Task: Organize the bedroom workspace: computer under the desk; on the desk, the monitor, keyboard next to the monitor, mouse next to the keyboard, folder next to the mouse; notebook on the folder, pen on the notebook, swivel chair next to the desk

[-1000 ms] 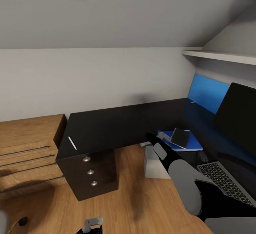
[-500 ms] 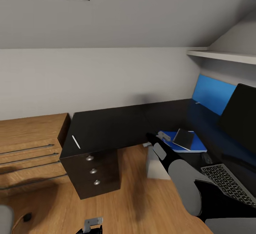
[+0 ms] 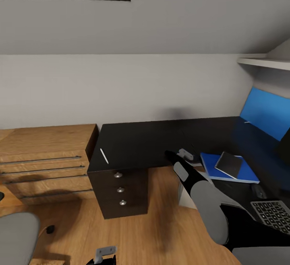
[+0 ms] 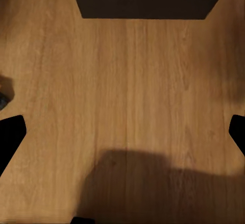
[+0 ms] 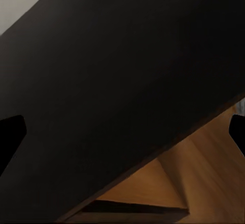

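The black desk [image 3: 141, 140] runs along the wall in the head view. The thin white pen [image 3: 104, 156] lies near the desk's left front edge, above the drawer unit [image 3: 120, 190]. At the right, the grey notebook [image 3: 229, 164] rests on the blue folder [image 3: 246, 175]. Nearer me are the mouse [image 3: 259, 191] and a corner of the keyboard [image 3: 274, 215]. A dark sliver of the monitor [image 3: 285, 147] shows at the right edge. Part of the grey computer [image 3: 182, 194] shows under the desk behind my right arm. My right gripper [image 5: 122, 132] is open over the desk's front edge. My left gripper [image 4: 122, 132] is open over bare floor. The swivel chair [image 3: 16, 237] seat is at the lower left.
A light wood cabinet [image 3: 44, 158] with long handles stands against the desk's left end. A blue back panel [image 3: 266, 112] and a white shelf [image 3: 266, 62] are at the right. Wood floor [image 3: 161, 233] lies between me and the drawer unit.
The camera has swung left, so the desk and its things sit further right in the picture. The monitor is nearly out of frame and the chair seat has come in. Both arms keep their pose.
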### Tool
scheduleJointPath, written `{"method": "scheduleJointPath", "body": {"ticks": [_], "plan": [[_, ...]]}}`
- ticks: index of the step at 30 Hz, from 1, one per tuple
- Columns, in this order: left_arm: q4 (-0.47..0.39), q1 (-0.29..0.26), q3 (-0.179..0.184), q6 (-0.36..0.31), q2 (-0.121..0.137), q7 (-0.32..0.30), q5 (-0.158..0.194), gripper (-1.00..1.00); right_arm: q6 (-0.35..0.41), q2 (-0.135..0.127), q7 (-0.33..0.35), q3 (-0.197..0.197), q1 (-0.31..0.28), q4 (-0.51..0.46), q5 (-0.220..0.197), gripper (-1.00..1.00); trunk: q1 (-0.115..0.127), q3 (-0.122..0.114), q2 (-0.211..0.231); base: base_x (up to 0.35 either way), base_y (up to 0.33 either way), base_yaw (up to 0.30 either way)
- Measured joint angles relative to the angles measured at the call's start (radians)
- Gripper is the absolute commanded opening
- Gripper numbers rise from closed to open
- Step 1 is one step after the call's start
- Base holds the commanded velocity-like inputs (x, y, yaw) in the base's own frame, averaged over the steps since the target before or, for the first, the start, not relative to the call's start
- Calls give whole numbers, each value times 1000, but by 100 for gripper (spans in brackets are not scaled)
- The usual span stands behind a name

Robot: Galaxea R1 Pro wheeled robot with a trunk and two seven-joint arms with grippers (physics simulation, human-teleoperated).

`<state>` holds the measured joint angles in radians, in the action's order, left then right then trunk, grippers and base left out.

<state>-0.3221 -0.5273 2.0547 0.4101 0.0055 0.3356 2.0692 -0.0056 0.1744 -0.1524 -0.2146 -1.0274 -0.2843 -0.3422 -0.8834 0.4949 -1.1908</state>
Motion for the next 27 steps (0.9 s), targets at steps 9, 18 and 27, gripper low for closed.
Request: {"method": "scheduleJointPath", "body": {"ticks": [9,18,27], "plan": [[0,0,0,1,0,0,0,100,0,0,-1,0,0,0,0,100,0,0,0,0,0,284],[0,0,0,1,0,0,0,100,0,0,0,1,0,0,1,100,0,0,0,0,0,284],[0,0,0,1,0,0,0,100,0,0,-3,33,0,0,1,100,0,0,0,0,0,283]]}}
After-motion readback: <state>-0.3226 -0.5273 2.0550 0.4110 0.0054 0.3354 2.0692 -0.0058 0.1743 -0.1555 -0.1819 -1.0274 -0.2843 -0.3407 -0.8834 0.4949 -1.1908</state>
